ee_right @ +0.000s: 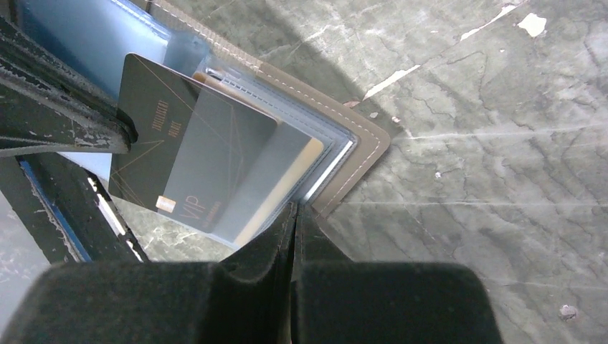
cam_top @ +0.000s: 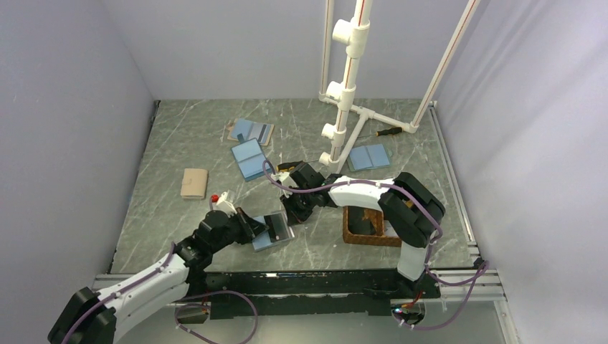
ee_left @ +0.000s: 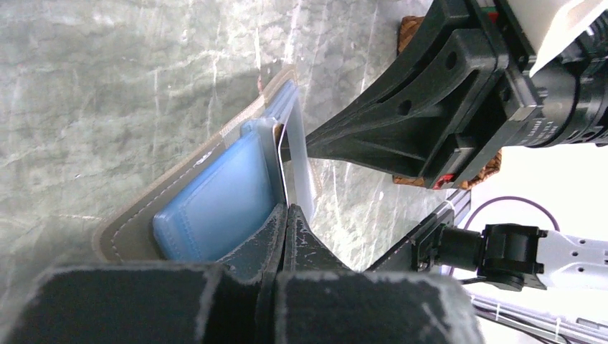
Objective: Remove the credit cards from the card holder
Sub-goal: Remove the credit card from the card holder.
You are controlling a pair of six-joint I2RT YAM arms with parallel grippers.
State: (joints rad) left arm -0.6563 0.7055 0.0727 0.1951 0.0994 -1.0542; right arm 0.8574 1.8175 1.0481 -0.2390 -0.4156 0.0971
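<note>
The card holder [cam_top: 271,234] lies open on the table in front of the arms, light blue inside with a tan edge [ee_right: 358,140]; it also shows in the left wrist view [ee_left: 208,204]. My left gripper [ee_left: 287,209] is shut on the edge of a dark credit card [ee_right: 179,158] marked VIP, which sticks partly out of a clear sleeve. In the left wrist view this card [ee_left: 282,172] shows edge-on. My right gripper [ee_right: 295,208] is shut on the clear sleeve's edge at the holder's corner. A cream card [ee_right: 290,175] sits inside the sleeve. The two grippers [cam_top: 264,228] [cam_top: 290,215] meet at the holder.
A brown wicker tray [cam_top: 358,235] stands right of the holder, under the right arm. Several other holders lie farther back: blue ones [cam_top: 249,159] [cam_top: 251,131] [cam_top: 368,156] and a closed tan one [cam_top: 194,183]. A white pipe frame [cam_top: 348,79] and a screwdriver [cam_top: 389,131] stand at the back.
</note>
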